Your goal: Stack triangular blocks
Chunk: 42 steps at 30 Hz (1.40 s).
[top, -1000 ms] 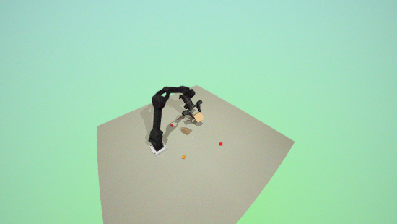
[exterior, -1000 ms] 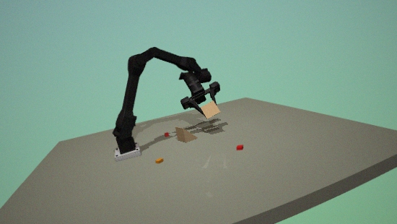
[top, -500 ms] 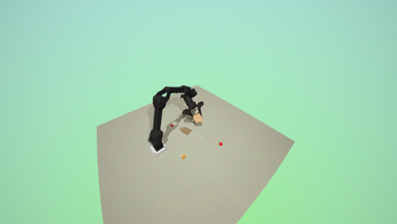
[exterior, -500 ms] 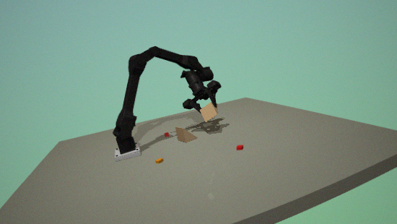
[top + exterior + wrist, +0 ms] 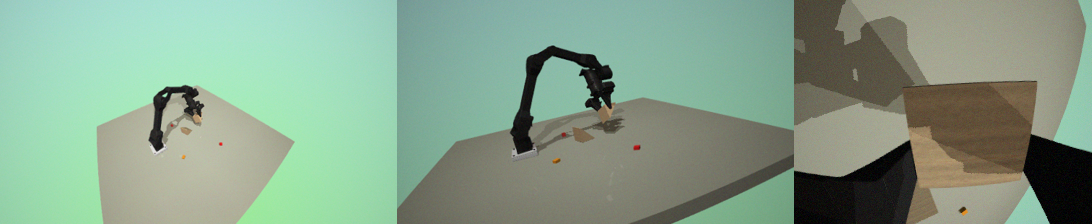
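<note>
triangular block | clamped in pincer | above table | second block apart

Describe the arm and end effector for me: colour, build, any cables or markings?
The arm is matte black throughout, built of chunky rounded links with bulkier joint housings. It stands on a small pale grey square base plate. The end effector is black too, with two tapered fingers that look plain and dark. No cables, labels or markings are discernible in these views.

Wrist view: my fingers cut off at the frame edges, held block hides its contact faces. Small red bits too tiny to identify from top.
</note>
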Available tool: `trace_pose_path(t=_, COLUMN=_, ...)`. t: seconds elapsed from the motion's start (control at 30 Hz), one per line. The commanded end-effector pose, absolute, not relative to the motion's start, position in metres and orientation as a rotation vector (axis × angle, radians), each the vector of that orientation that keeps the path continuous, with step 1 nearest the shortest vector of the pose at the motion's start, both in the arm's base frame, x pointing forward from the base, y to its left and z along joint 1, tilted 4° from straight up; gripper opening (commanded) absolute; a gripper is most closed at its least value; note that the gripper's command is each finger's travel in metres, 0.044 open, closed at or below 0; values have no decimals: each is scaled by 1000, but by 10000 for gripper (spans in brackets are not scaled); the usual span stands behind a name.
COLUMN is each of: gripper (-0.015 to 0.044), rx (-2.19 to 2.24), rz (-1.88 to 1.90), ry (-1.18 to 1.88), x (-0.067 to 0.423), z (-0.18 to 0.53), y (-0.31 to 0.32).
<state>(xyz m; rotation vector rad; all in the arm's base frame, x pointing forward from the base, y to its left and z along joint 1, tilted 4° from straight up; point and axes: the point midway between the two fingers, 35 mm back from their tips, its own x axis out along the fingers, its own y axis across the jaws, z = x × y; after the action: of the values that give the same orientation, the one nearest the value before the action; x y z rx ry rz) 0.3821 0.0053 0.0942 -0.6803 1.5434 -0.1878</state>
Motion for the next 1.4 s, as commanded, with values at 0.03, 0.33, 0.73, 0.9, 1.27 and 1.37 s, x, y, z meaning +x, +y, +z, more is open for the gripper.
trace_pose_path(t=0.03, gripper=0, rx=-500, rz=-309, ry=1513, x=383, z=96, y=5)
trace_pose_path(t=0.33, gripper=0, rx=-216, rz=-500, ry=1461, x=383, z=96, y=3)
trace_pose_path(t=0.73, gripper=0, rx=161, rz=-750, ry=1369, x=384, z=96, y=1)
trace_pose_path(t=0.9, gripper=0, rx=317, rz=-853, ry=1323, x=384, z=97, y=1)
trace_pose_path(t=1.27, gripper=0, rx=657, rz=-1079, ry=1204, x=385, z=98, y=-1)
trace_pose_path(t=1.37, gripper=0, rx=748, rz=-1140, ry=1167, x=385, z=99, y=-1)
